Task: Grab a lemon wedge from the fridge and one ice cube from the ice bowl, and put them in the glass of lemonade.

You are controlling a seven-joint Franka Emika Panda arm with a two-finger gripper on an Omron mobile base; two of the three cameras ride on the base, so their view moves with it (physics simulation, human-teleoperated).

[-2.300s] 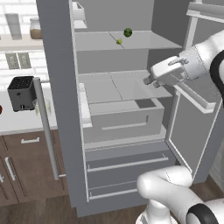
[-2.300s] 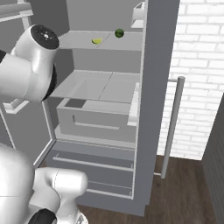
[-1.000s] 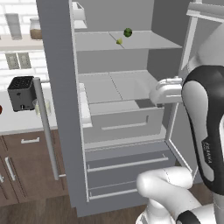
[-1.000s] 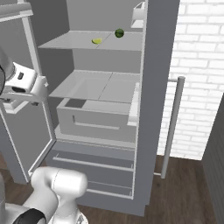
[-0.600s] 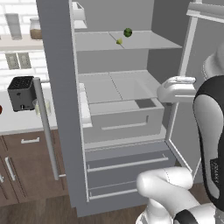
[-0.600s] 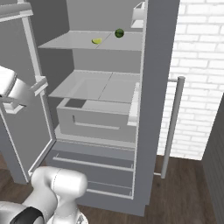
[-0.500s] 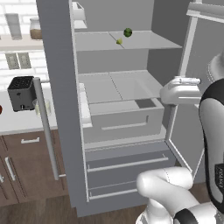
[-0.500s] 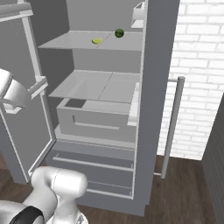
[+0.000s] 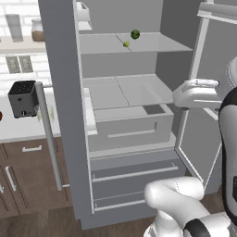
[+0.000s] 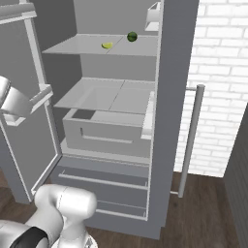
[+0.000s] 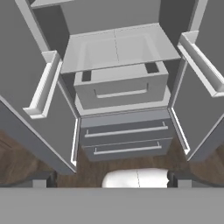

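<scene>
The fridge (image 9: 60,69) stands with both doors open. On its upper shelf lies the lemon wedge (image 9: 126,44), small and yellow-green, also seen from the other side (image 10: 107,45), beside a dark green round fruit (image 9: 135,34). My white hand (image 9: 194,92) hovers in front of the right door, well below and to the right of the wedge. In the hand view my gripper (image 11: 111,180) is open, its fingertips (image 11: 43,179) far apart and nothing between them, facing the fridge's middle shelf and drawer (image 11: 120,87). A short pale glass (image 9: 44,113), likely the glass of lemonade, stands on the counter behind the door handle. The ice bowl is out of view.
A black toaster (image 9: 22,98) sits on the counter left of the fridge, above dark brown cabinets (image 9: 28,176). A reddish thing (image 9: 1,115) is cut off by the left edge. A white brick wall (image 10: 223,87) is right of the fridge. Door bins (image 11: 43,87) jut inward.
My arm has swung out from in front of the fridge shelves toward the right door. The gripper has stayed open. The wedge and the fruit have not moved.
</scene>
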